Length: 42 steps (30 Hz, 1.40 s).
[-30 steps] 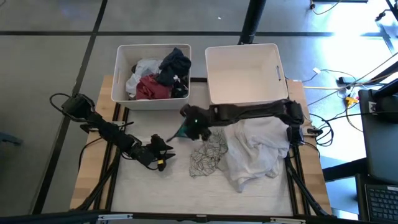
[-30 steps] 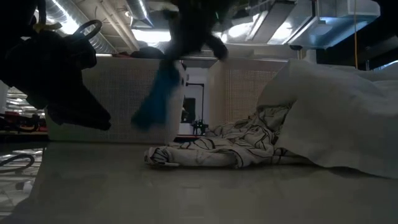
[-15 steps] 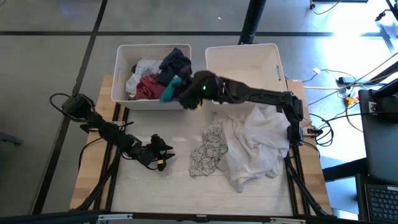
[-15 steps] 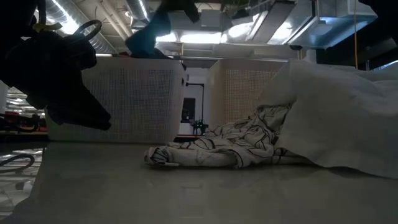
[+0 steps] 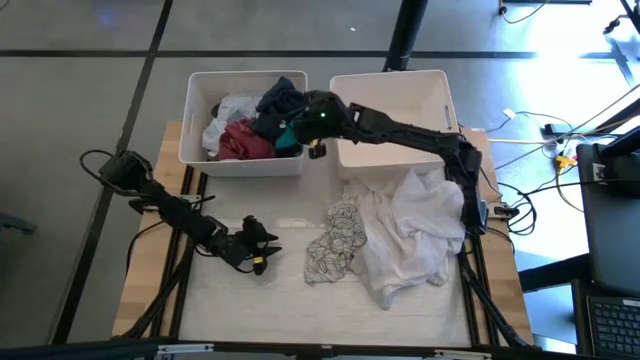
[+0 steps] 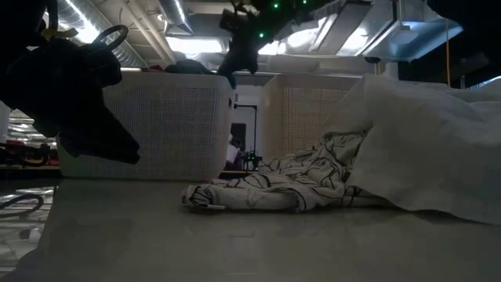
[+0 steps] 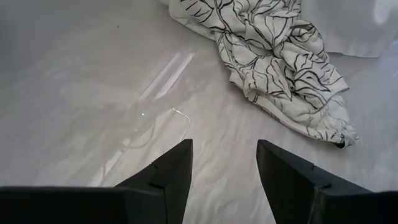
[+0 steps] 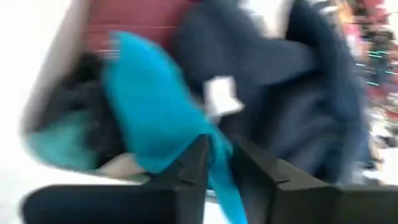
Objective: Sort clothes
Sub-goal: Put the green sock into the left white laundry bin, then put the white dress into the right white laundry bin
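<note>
My right gripper hangs over the right end of the left white bin and is opening to let go of a teal garment, also seen in the high view. The bin holds maroon, white and dark clothes. A black-patterned white garment and a large white garment lie on the table. My left gripper is open and empty, low over the table left of the patterned garment. My right gripper still has a narrow bunch of the teal garment between its two fingers. One layer or several, I cannot tell. The rest of the garment spreads out beyond the fingers over the dark and maroon clothes in the bin.
A second white bin stands to the right of the first, at the table's far edge. My right arm reaches across its whole width. Bare tabletop lies along the near edge.
My right gripper has carried the teal garment up from beside the patterned garment and toward the table's far edge, to over the left bin. The garment, which hung clear below the fingers, now lies over the clothes in that bin.
</note>
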Each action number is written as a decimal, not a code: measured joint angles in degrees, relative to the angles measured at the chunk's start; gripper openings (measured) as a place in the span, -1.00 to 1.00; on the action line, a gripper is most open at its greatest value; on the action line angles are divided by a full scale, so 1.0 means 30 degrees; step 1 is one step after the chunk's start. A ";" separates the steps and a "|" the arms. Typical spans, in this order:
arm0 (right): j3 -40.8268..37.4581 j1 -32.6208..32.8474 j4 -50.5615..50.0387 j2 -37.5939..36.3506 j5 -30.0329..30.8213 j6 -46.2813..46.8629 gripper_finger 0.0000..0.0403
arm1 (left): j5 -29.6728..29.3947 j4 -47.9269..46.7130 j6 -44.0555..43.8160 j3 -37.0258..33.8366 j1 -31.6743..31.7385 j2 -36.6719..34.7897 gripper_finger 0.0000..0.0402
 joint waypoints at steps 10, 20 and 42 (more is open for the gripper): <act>0.3063 0.1632 -0.3767 -0.0196 -0.0338 -0.1845 0.12 | 0.0000 -0.0010 0.0025 0.0000 0.0000 0.0000 -0.16; 0.5472 0.5201 -1.4235 -0.0252 -0.0936 -0.0008 0.34 | 0.0000 -0.0010 -0.0018 0.0000 0.0000 0.0000 -0.16; -0.6020 1.2830 -1.9736 -0.4789 0.3008 1.2730 0.35 | 0.0022 -0.0104 -0.0024 0.0002 -0.0271 0.0000 -0.16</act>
